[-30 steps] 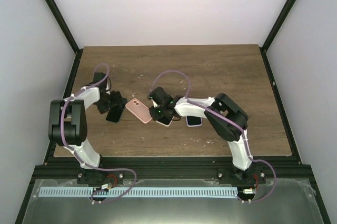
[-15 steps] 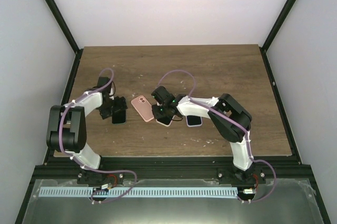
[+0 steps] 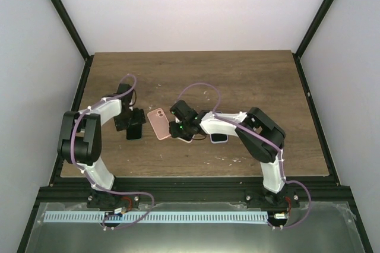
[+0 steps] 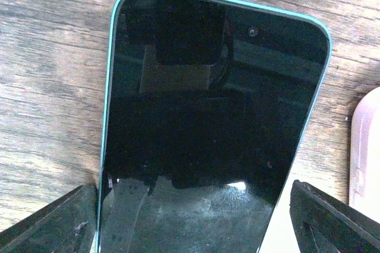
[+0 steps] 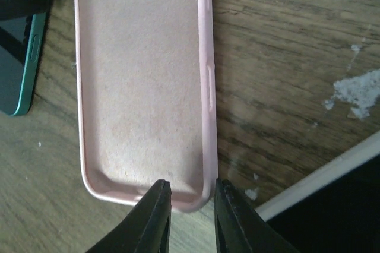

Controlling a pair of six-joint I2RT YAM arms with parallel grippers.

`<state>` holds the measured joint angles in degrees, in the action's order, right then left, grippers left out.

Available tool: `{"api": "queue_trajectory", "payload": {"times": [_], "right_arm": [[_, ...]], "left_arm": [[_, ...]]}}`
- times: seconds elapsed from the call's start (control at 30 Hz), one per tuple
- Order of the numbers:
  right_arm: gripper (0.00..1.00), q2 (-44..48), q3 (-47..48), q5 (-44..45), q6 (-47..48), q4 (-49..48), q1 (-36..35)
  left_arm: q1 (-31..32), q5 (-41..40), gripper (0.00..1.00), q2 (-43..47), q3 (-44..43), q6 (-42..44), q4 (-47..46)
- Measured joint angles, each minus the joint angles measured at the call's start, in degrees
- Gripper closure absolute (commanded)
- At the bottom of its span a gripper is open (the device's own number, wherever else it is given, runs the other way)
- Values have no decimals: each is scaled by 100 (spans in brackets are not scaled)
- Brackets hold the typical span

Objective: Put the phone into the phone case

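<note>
From above, the left arm rises from its base, folds at a high elbow near the left edge of the table [image 3: 237,75] and reaches inward. The left gripper [image 3: 133,123] sits low over the dark phone [image 3: 135,131], which lies flat left of centre. The pink phone case [image 3: 158,123] lies just beside the phone on its right, apart from it. The right arm bends at its elbow and stretches left, with the right gripper [image 3: 177,128] at the case's near end.

The left wrist camera shows the fingers [image 4: 59,223] spread wide, one on each side of the teal-rimmed phone [image 4: 208,116].

The right wrist camera shows the fingers [image 5: 157,217] parted by a narrow gap that frames the corner of the case [image 5: 142,87], which lies hollow side up.
</note>
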<state>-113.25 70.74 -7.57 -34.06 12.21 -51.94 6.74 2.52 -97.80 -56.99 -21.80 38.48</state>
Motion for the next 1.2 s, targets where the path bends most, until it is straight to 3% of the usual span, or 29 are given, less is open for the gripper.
{"api": "queue_trajectory", "payload": {"times": [0.27, 0.67, 0.97, 1.2], "right_arm": [[67, 385, -267, 33, 37, -87, 0], [64, 522, -439, 221, 72, -374, 2], [60, 330, -334, 175, 109, -612, 232], [65, -160, 22, -120, 208, -745, 295]], "left_arm": [[39, -232, 17, -177, -157, 107, 44], [157, -487, 35, -284, -271, 216, 66], [173, -442, 35, -251, -284, 205, 144], [188, -48, 36, 33, -136, 103, 378]]}}
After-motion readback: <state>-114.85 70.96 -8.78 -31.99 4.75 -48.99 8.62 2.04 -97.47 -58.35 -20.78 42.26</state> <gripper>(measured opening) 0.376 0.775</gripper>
